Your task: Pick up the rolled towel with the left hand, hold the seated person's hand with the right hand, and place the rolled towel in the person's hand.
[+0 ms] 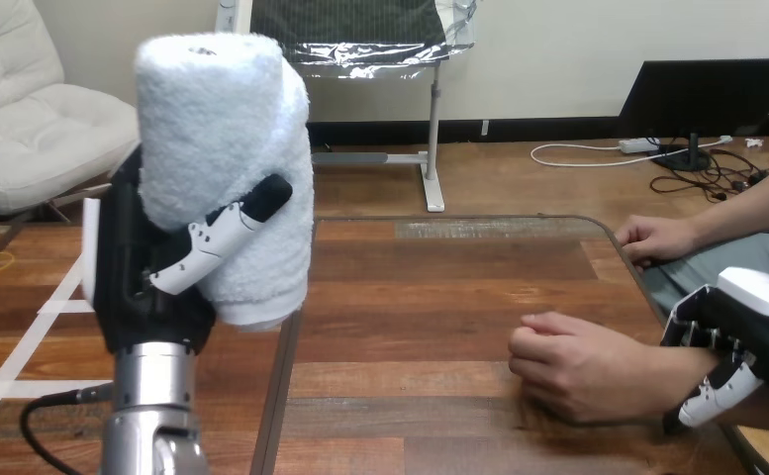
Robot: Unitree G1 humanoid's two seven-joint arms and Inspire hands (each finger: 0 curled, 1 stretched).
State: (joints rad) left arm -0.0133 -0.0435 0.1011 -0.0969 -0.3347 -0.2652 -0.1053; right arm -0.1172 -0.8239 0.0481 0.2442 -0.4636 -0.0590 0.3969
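1. Wooden table [439, 297]: running across the whole view, with bare boards lying between the two robot hands.
2. Rolled towel [212, 119]: white and thick, standing upright with its long axis vertical. It is being carried clear of the table at the view's left.
3. Left hand [138, 277]: clasping the towel's lower half, with one finger [232, 228] curling across its front.
4. Right hand [756, 317]: sitting at the lower right edge, lying against the wrist of the person's nearer hand. Whether it is gripping that wrist cannot be told.
5. Person's nearer hand [578, 366]: resting on the table at the lower right, loosely curled, palm not showing. It is lying well apart from the towel, to the towel's right and lower. The delivery is likely calling for the left hand to be travelling rightward and down, and for this hand to be opening.
6. Person's farther hand [657, 237]: resting at the table's right edge, taking no part.
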